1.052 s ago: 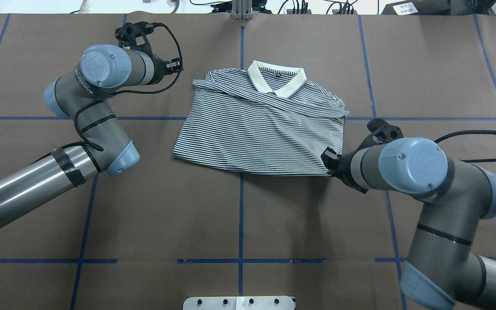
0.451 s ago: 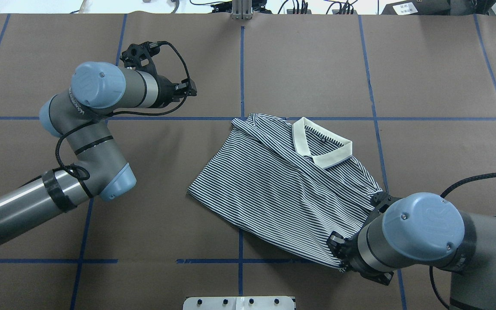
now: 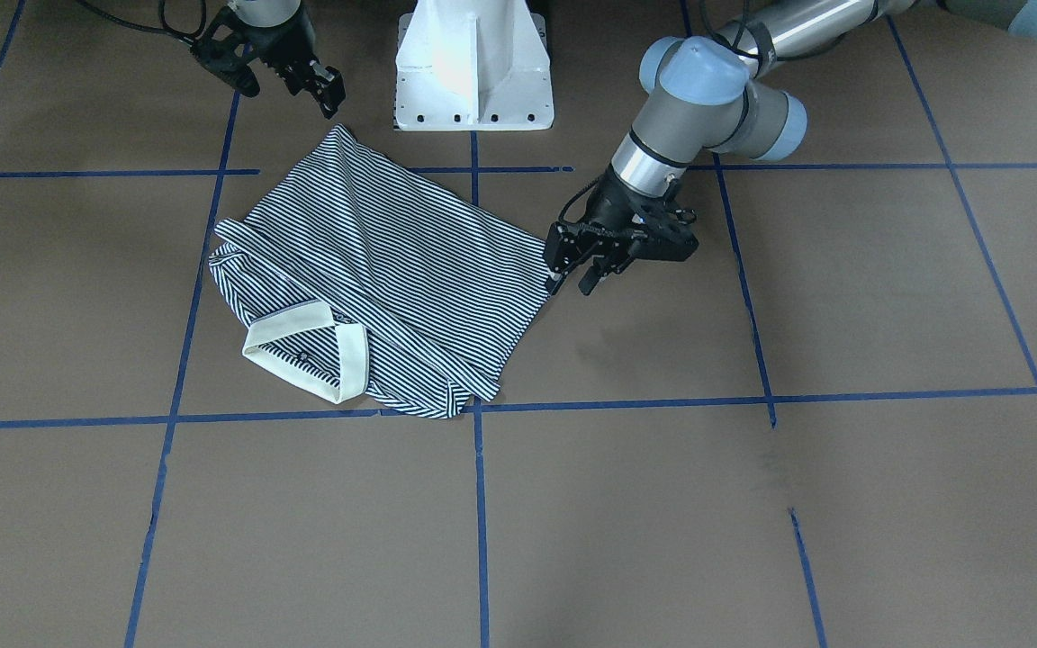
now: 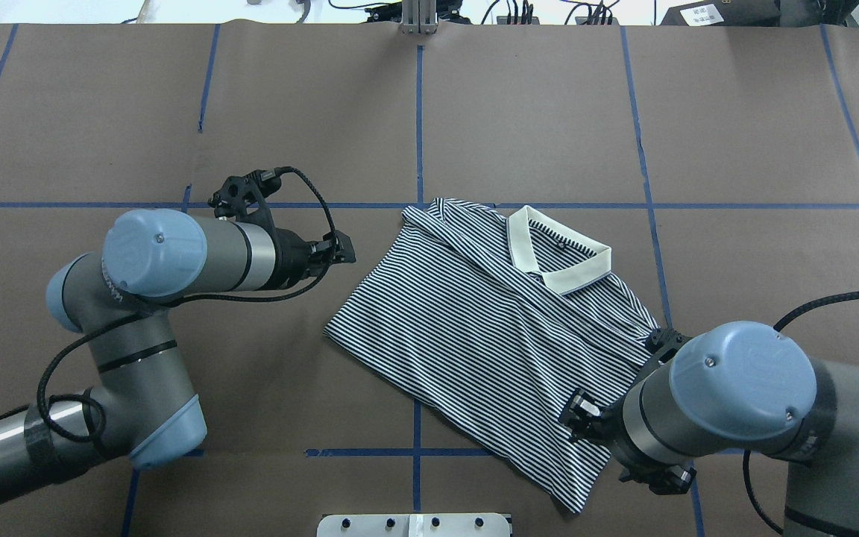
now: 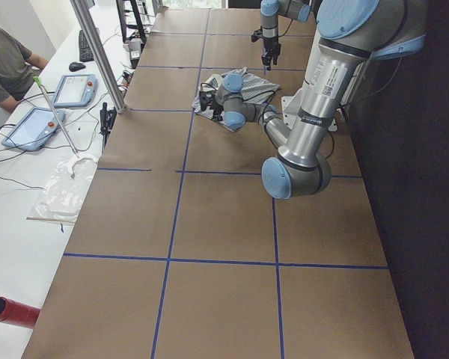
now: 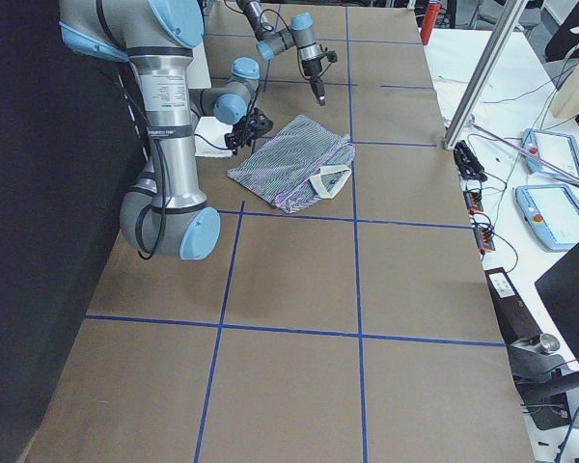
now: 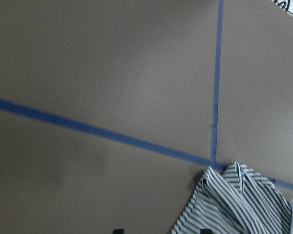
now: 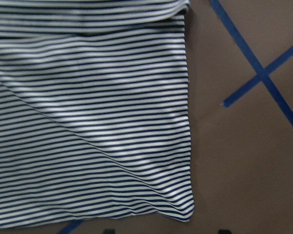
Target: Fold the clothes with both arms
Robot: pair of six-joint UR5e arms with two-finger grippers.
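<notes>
Shirt: the striped shirt (image 4: 474,328) lies flat on the brown worktop (image 4: 757,112), a bit right of the middle and turned on a slant.
Collar: the cream collar (image 4: 560,257) sits on the shirt's far side.
Long way: the shirt's long way runs from the left to the near right.
Left end effector: the left end effector (image 4: 340,248) is wide and holds nothing. It hangs just left of the shirt, by the short left edge, and does not touch it.
Right end effector: the right end effector (image 3: 313,88) is wide too and holds nothing. It hangs over the shirt's near right end.
Which is nearer: the right one is above the cloth. The left one would have to come a little nearer and down to reach the left corner (image 4: 327,332).
Next move: I think each one will pinch one end of the near long edge and lift it toward the collar.
Watch out: the slant puts the two ends at different reaches, so one side might pull first and wrinkle the shirt.
</notes>
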